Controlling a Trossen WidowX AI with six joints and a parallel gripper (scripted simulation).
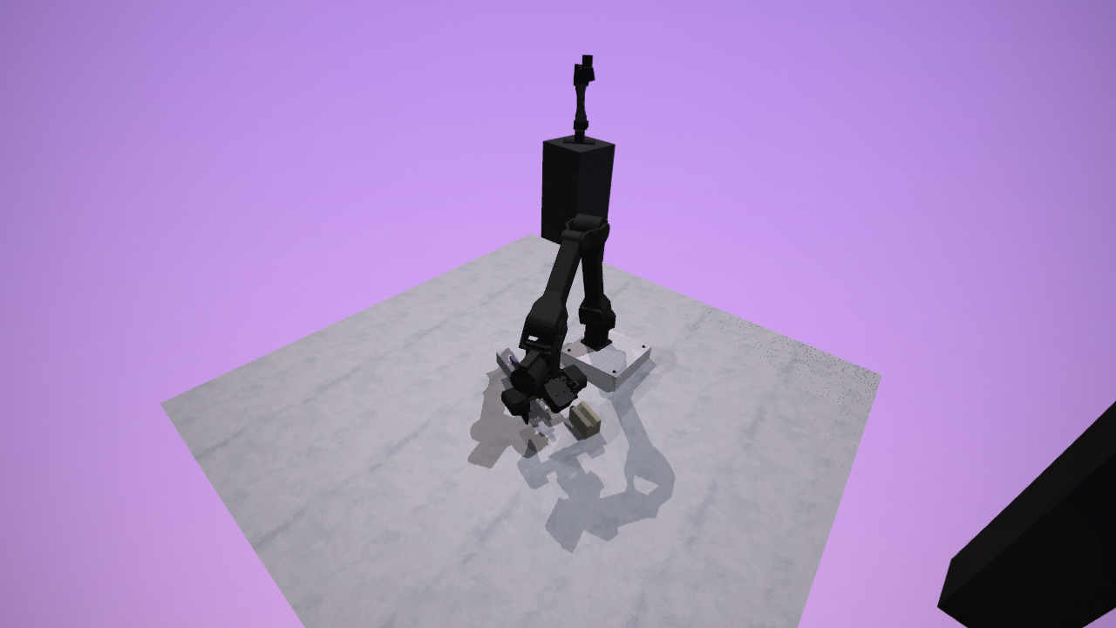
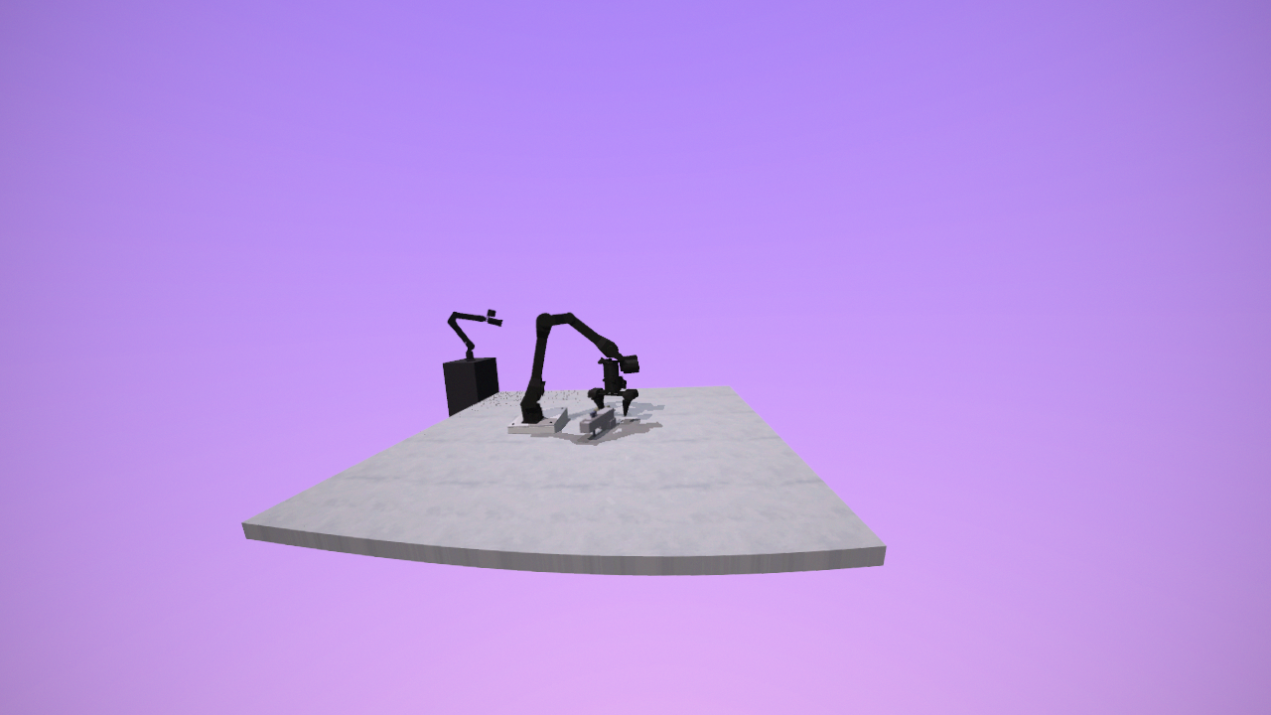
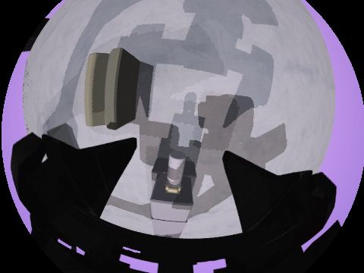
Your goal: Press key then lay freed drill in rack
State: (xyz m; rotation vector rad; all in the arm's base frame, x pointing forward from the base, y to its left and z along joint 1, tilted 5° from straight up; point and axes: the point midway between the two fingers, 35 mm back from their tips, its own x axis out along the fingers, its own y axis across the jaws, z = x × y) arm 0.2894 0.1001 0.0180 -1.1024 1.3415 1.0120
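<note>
The drill is a short grey cylinder sticking out of the end of a long grey housing, with a brass ring at its root. The small dark key is on the housing's top near the far end; the wrist view does not show it. The rack is an olive block with a lengthwise groove, apart from the housing, and it is empty. My gripper is open and points down, its fingers on either side of the drill end. The drill end is between them. Contact cannot be told.
The arm's pale base plate stands on the table behind the rack and beside the housing. A black pedestal with a smaller arm stands beyond the table. A dark block shows at the right edge of the top view.
</note>
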